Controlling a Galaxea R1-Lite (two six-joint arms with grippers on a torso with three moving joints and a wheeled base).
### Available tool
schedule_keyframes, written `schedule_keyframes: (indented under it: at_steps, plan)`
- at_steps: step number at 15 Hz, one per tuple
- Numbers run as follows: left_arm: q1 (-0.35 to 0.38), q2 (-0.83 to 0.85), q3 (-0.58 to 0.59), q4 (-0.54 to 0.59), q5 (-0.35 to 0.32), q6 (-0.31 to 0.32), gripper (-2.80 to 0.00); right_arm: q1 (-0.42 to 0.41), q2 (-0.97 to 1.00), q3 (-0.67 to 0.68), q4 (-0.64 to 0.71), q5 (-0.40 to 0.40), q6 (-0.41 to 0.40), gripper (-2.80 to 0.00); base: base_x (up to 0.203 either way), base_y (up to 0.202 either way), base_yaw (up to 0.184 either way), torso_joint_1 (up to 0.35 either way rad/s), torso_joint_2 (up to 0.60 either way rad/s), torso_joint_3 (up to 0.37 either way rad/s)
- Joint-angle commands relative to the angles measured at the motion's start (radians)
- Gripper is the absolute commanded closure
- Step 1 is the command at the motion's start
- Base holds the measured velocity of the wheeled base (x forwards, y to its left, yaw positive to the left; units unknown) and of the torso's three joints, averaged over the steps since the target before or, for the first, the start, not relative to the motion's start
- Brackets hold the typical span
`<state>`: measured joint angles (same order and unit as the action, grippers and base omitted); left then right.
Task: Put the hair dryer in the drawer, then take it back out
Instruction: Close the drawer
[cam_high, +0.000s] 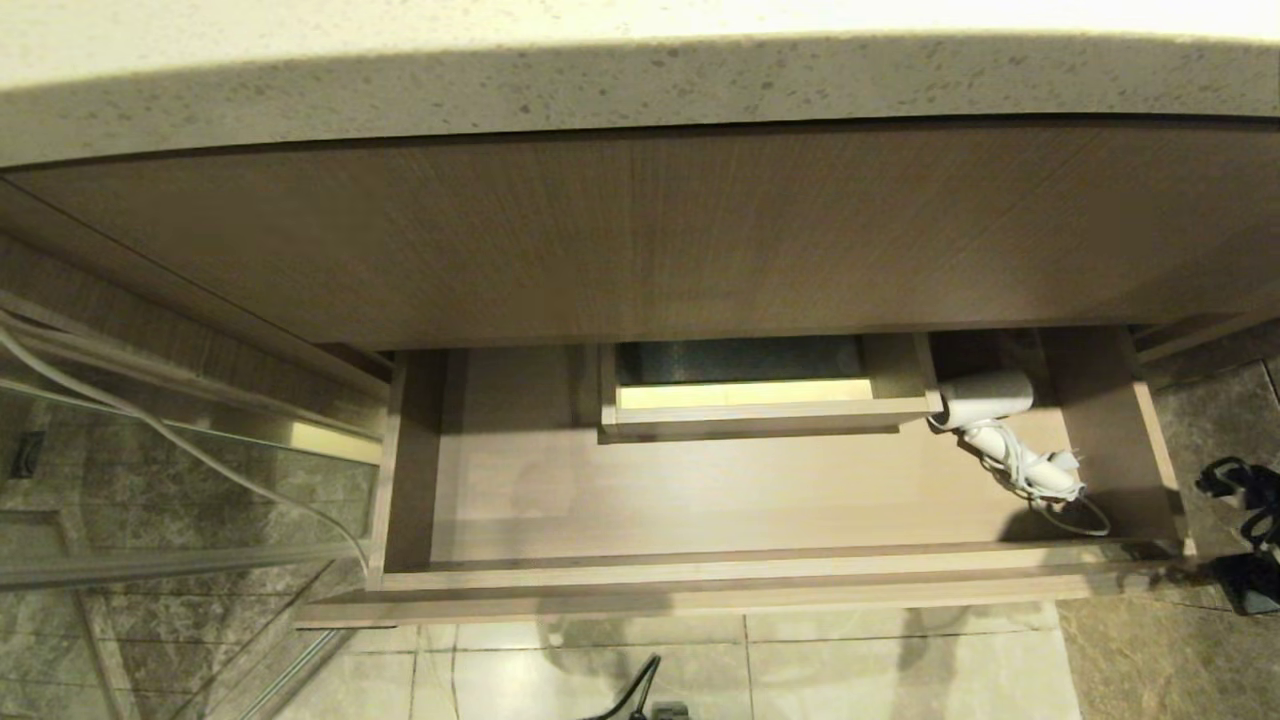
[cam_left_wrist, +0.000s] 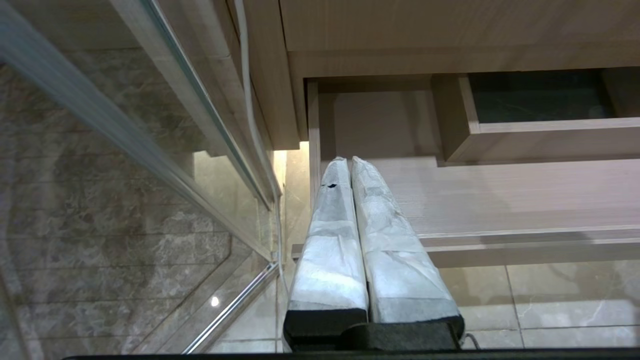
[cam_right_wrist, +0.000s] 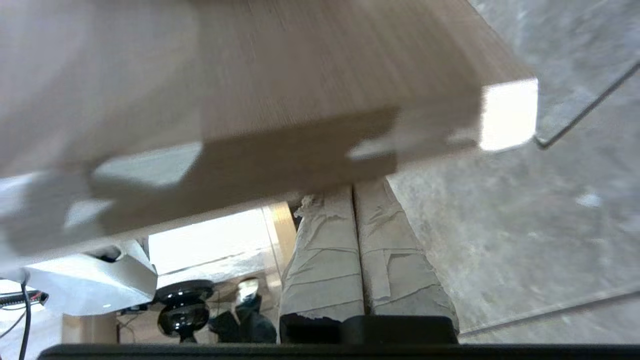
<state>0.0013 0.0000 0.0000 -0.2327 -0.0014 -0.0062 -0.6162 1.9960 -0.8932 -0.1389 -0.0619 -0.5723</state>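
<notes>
A: Right gripper (cam_right_wrist: 352, 192) clenched on nothing, its taped fingers (cam_right_wrist: 325, 250) pressed together, tips at the underside edge of a wood-grain panel (cam_right_wrist: 300, 90).
B: Left gripper (cam_left_wrist: 348, 162)?
A: Parked, clenched, empty, before the drawer's (cam_high: 700, 575) left front corner.
B: Hair dryer (cam_high: 985, 395)?
A: Lying in the open drawer, back right, barrel beside the boxed cutout (cam_high: 760, 415), cord (cam_high: 1040, 480) bundled on its handle.

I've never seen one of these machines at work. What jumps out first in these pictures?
Probably the wide light wood-grain drawer, pulled open beneath the speckled stone counter. A small white hair dryer lies in its back right corner, cord bundled beside it, with nothing gripping it. The left gripper, its jaws shut, hangs over the drawer's left front corner.
</notes>
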Motion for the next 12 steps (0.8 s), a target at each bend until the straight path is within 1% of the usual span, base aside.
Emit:
schedule_keyframes:
  at_steps: [1,3,4,8,10,11,12]
  plan:
    - [0.0,0.0,0.04,-0.002,0.0,-0.001,0.0,0.006,-0.06,-0.024,-0.016,0.034,-0.019,0.0,0.0,0.0,0.0,0.0,0.0,0.0]
    - [0.0,0.0,0.04,-0.002,0.0,0.0,0.0,0.004,-0.087,-0.036,-0.019,0.102,-0.041,0.0,0.0,0.0,0.0,0.0,0.0,0.0]
    - [0.0,0.0,0.04,-0.002,0.0,0.0,0.0,0.003,-0.097,-0.039,-0.018,0.111,-0.052,0.0,0.0,0.0,0.0,0.0,0.0,0.0]
    - [0.0,0.0,0.04,-0.002,0.0,0.0,0.0,0.001,-0.152,-0.04,-0.018,0.12,-0.054,0.0,0.0,0.0,0.0,0.0,0.0,0.0]
    - [0.0,0.0,0.04,0.0,0.0,0.0,0.0,-0.004,-0.188,-0.042,-0.017,0.195,-0.08,0.0,0.0,0.0,0.0,0.0,0.0,0.0]
    - [0.0,0.0,0.04,0.0,0.0,-0.001,0.0,-0.022,-0.217,-0.03,-0.019,0.235,-0.16,0.0,0.0,0.0,0.0,0.0,0.0,0.0]
    - [0.0,0.0,0.04,0.0,0.0,0.0,0.0,-0.053,-0.236,-0.01,-0.028,0.291,-0.284,0.0,0.0,0.0,0.0,0.0,0.0,0.0]
